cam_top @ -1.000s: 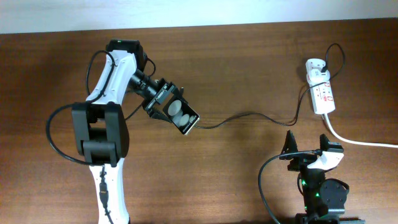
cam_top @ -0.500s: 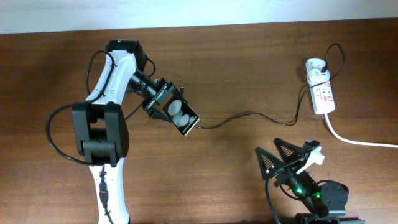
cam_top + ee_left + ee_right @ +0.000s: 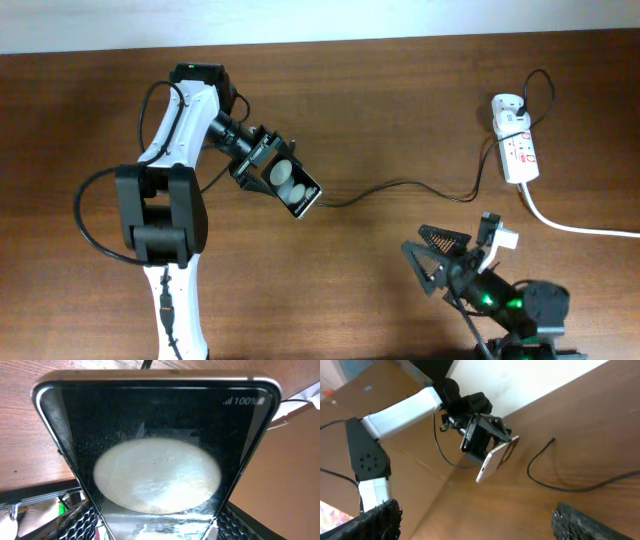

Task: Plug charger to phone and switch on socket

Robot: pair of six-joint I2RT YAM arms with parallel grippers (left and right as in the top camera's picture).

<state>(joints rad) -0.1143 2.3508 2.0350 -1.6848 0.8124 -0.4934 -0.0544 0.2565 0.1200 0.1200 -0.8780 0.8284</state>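
My left gripper [image 3: 262,165] is shut on the phone [image 3: 291,185], a black slab with two white round spots, and holds it tilted above the table. In the left wrist view the phone [image 3: 155,420] fills the frame between my fingers. The charger cable [image 3: 400,185] runs from the socket [image 3: 518,152] across the table. Its plug tip [image 3: 323,203] lies free by the phone's lower end. The right wrist view shows the tip [image 3: 553,439] apart from the phone [image 3: 495,460]. My right gripper [image 3: 432,255] is open and empty, pointing left, right of the phone.
A white adapter [image 3: 506,108] sits in the socket's far end. A thick white cord [image 3: 575,226] runs off to the right edge. The left arm's base [image 3: 160,215] stands at the left, and its black cable loops beside it.
My right gripper has swung from pointing away to pointing left toward the phone. The left arm and phone have not moved.
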